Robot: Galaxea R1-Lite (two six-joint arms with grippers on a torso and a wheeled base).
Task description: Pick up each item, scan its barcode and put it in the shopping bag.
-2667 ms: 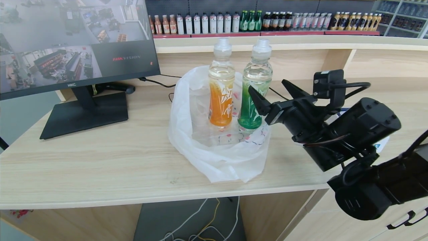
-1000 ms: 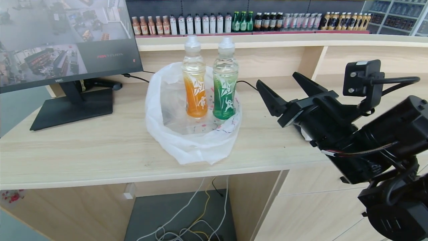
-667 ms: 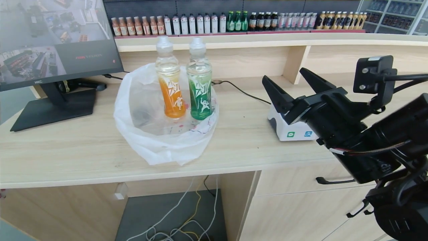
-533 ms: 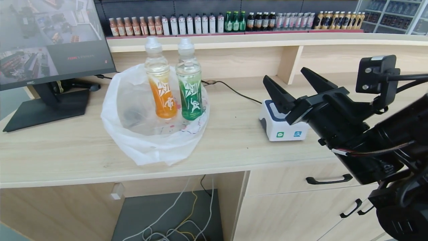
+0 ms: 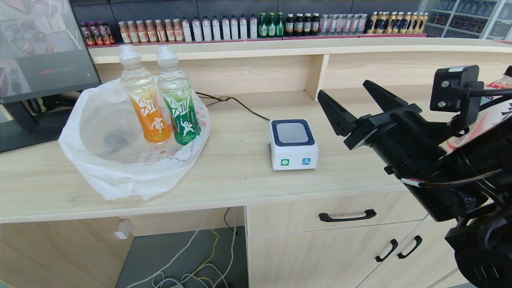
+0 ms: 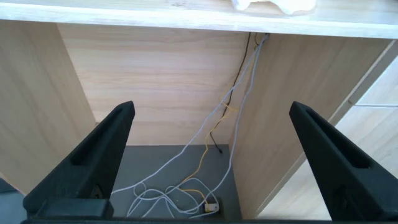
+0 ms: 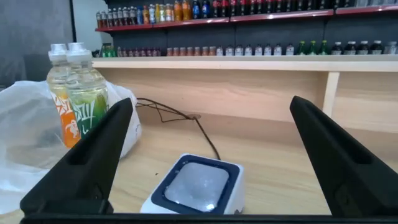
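View swung right, scanner (image 5: 293, 144) now before right tool (image 5: 343, 88) | right tool apart, empty; left tool (image 6: 211, 109) apart, under tabletop (image 5: 240, 176) | orange bottle (image 5: 146, 108), green bottle (image 5: 178, 108) in bag (image 5: 120, 180), tool's far left | third bottle (image 5: 494, 112) right of tool: likely next.

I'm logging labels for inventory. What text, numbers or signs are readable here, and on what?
Monitor: red lettering, too blurred to read.
Orange bottle, green bottle: white figure graphics, no legible words.
Scanner: green and blue icons, no words.
Shelf bottles: labels too small.
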